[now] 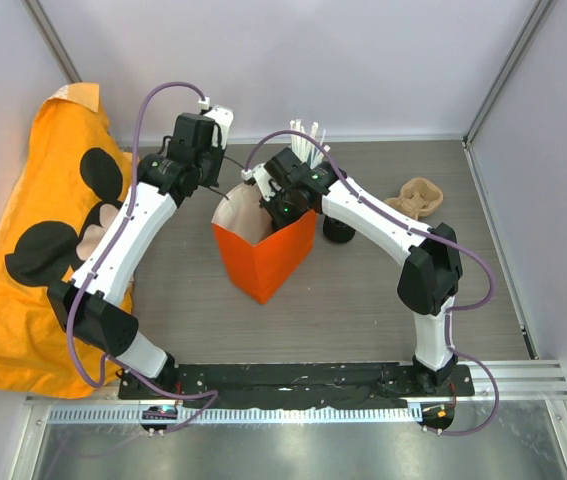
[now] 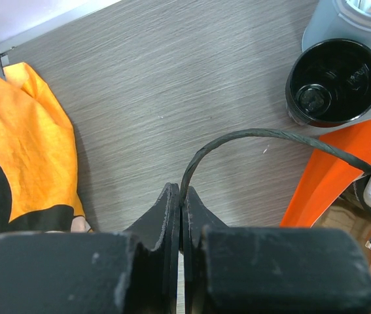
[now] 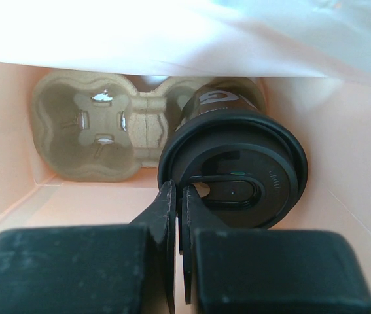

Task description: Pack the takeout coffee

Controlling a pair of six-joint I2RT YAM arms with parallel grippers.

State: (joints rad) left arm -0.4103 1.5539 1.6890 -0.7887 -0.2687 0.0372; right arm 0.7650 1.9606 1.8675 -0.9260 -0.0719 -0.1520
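Note:
An orange paper bag stands open in the middle of the table. My left gripper is shut on the bag's thin black cord handle, holding it to the left of the bag's mouth. My right gripper reaches down inside the bag and is shut on the lid rim of a black takeout coffee cup. The cup stands at the right end of a cardboard cup carrier on the bag's floor. In the top view the right gripper is partly hidden by the bag's rim.
A second black cup stands on the table behind the bag, beside a grey holder of white sticks. Another cardboard carrier lies at the right. Orange cloth with black patches covers the left edge.

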